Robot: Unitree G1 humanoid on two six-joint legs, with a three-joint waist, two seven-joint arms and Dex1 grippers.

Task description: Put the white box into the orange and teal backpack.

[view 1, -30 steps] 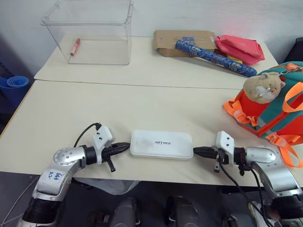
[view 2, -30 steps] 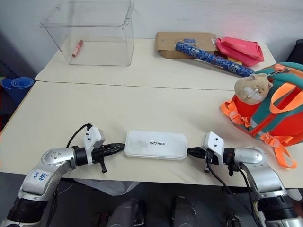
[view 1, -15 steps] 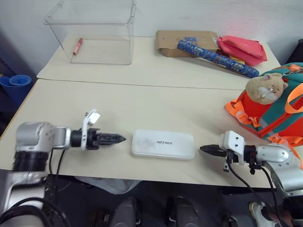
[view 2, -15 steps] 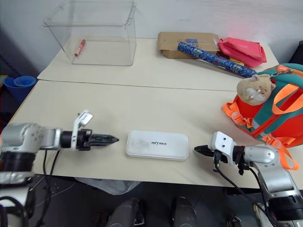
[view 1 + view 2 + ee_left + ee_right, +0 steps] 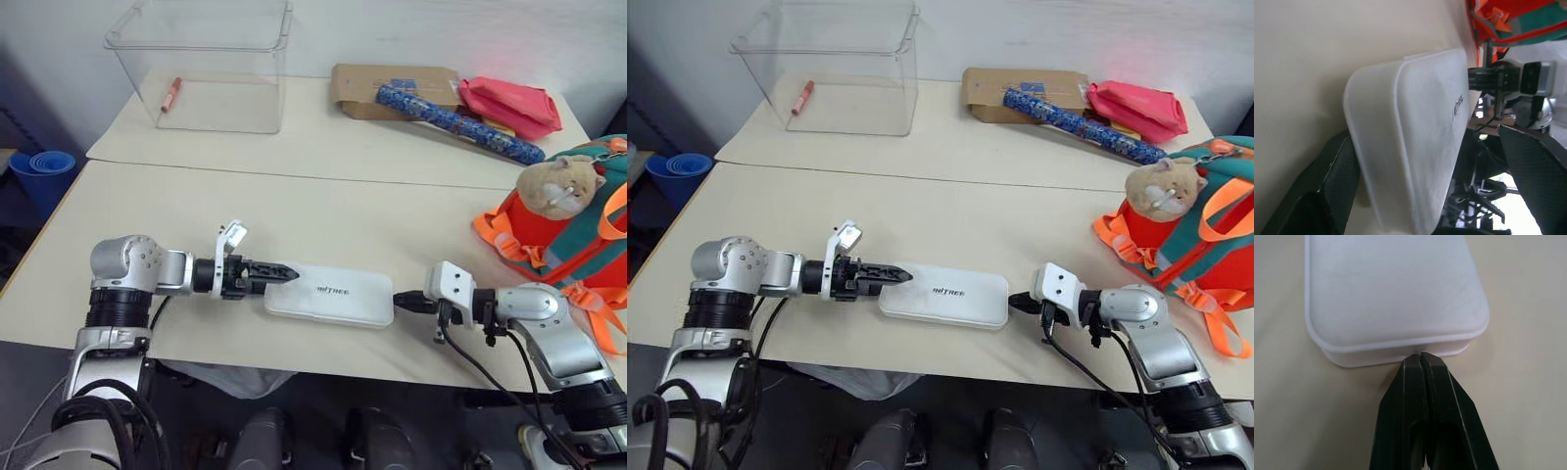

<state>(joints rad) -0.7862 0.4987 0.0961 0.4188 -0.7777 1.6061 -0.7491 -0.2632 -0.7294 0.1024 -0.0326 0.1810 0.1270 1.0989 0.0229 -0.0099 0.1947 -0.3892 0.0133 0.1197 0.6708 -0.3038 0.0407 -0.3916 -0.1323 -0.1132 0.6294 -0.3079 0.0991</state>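
Your white box lies unlifted on the table; backpack waits at 3 o'clock. Left gripper spread around its end, right gripper pinched closed.

**White box and orange-teal backpack: condition and position**

White box: flat, rectangular, rounded corners, small grey lettering on the upper face. Lies flat on the cream table near its front edge, long side running left to right, lid side up and closed.

Orange and teal backpack: small, orange body with teal trim and top, orange straps trailing onto the table. Sits at the table's right edge, well apart from the box. A tan plush hamster rests on its upper part.
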